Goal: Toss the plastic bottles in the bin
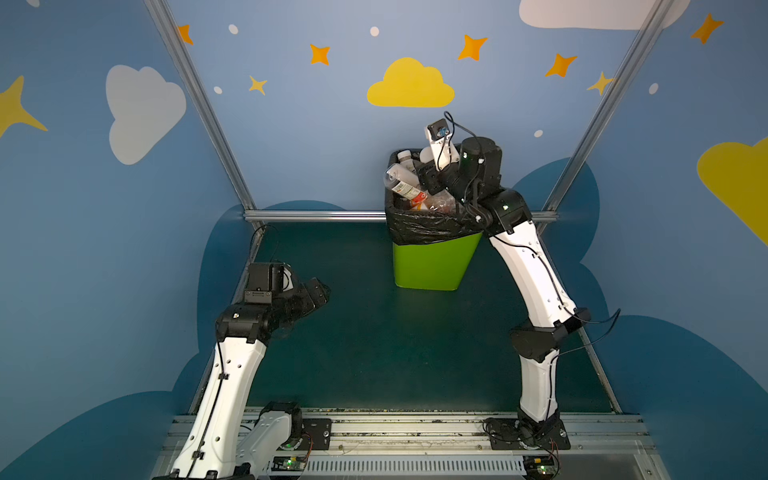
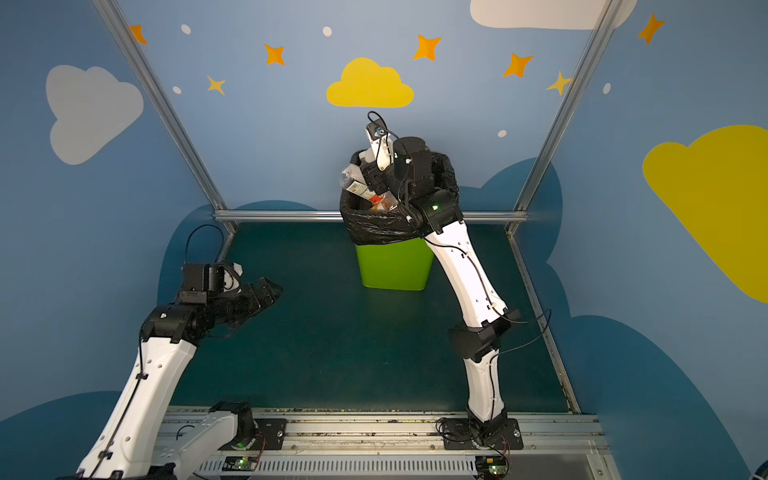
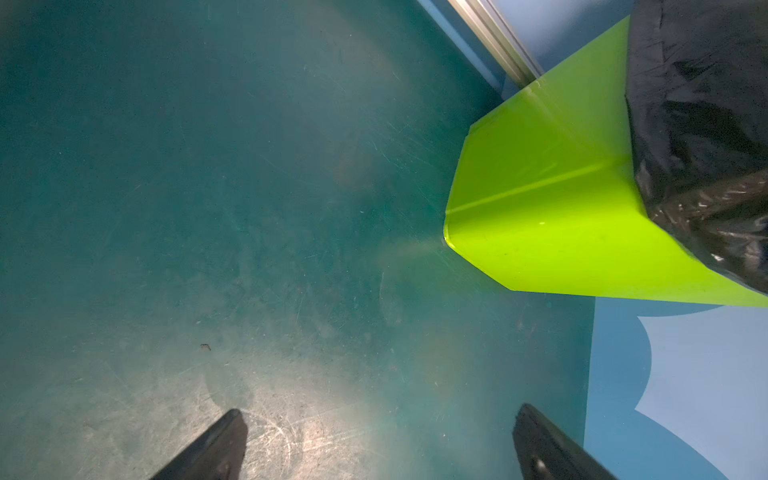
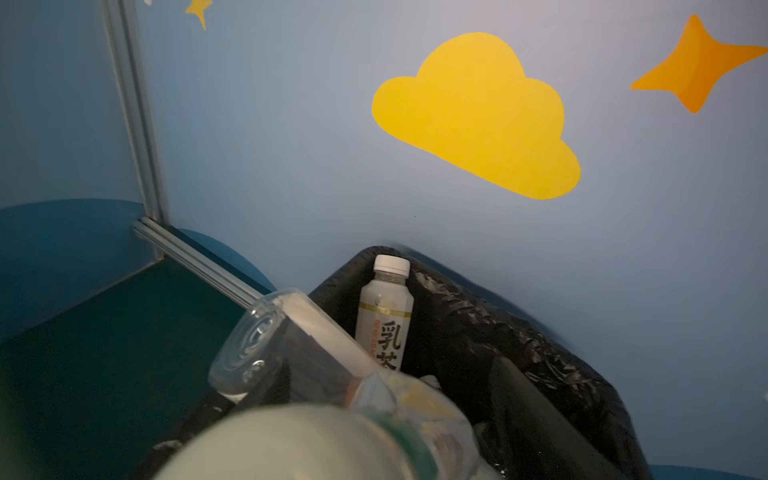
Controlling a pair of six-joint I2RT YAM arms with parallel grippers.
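The lime-green bin (image 1: 432,266) (image 2: 392,266) (image 3: 540,187) stands at the back of the table, its black bag (image 4: 519,332) folded over the rim. Plastic bottles are heaped above the rim. A clear bottle with a red and white label (image 1: 401,183) (image 2: 355,185) (image 4: 257,345) lies tilted on top. A white bottle with a white cap (image 4: 386,311) stands against the bag. My right gripper (image 1: 428,178) (image 2: 370,174) (image 4: 361,380) hangs over the bin's mouth. A blurred white bottle (image 4: 299,444) fills the space between its fingers; whether they grip it is hidden. My left gripper (image 1: 320,291) (image 2: 270,291) (image 3: 380,409) is open and empty, low over the table's left side.
The dark green table (image 1: 374,332) shows no loose bottles. An aluminium rail (image 1: 316,215) runs along the back edge just behind the bin, with slanted frame posts and blue walls on both sides. The right arm leans over the bin's right rim.
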